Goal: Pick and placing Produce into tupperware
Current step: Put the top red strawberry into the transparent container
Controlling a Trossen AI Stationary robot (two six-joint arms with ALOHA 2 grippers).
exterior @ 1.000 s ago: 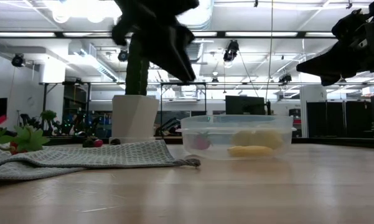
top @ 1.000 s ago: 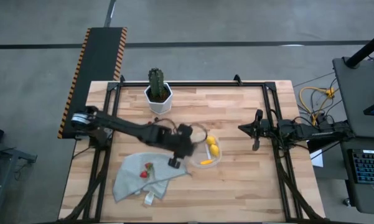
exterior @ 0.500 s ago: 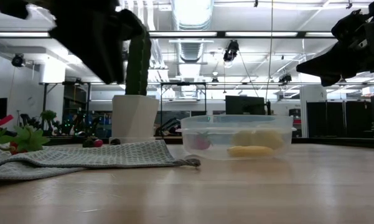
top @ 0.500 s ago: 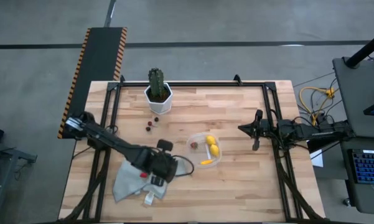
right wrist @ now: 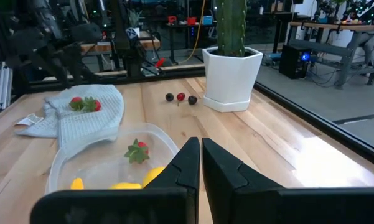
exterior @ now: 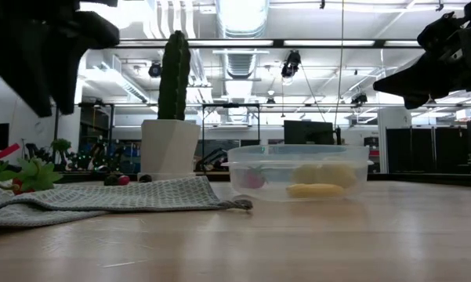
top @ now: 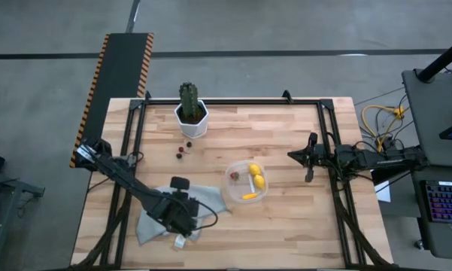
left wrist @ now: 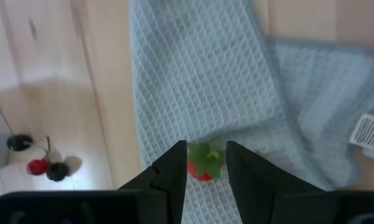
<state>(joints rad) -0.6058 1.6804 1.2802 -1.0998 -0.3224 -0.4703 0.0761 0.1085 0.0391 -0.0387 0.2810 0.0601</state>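
Observation:
The clear tupperware point(top: 247, 183) stands mid-table and holds two lemons point(top: 256, 175), an orange-yellow piece point(top: 248, 196) and one strawberry point(right wrist: 137, 151). Strawberries point(right wrist: 84, 104) lie on the grey towel point(top: 154, 218) at the near left. My left gripper point(left wrist: 206, 155) hovers open above the towel, pointing steeply down. One strawberry point(left wrist: 202, 167) shows in the gap between its fingers, well below them. Small dark berries point(top: 182, 149) lie on the wood near the cactus pot. My right gripper point(top: 293, 156) waits shut at the right side, raised.
A green cactus in a white pot point(top: 191, 113) stands at the far left-centre. The towel has a white label point(left wrist: 368, 132) at one corner. Black frame rails point(top: 331, 143) run along the table's sides. Bare wood point(top: 286, 226) lies to the right of the towel and tub.
My left gripper has swung from beside the tupperware's left rim toward the table's near-left, over the towel and its strawberries. It sank slightly, rolled and tipped as it went. Its finger gap looks the same. Nothing on the table has moved.

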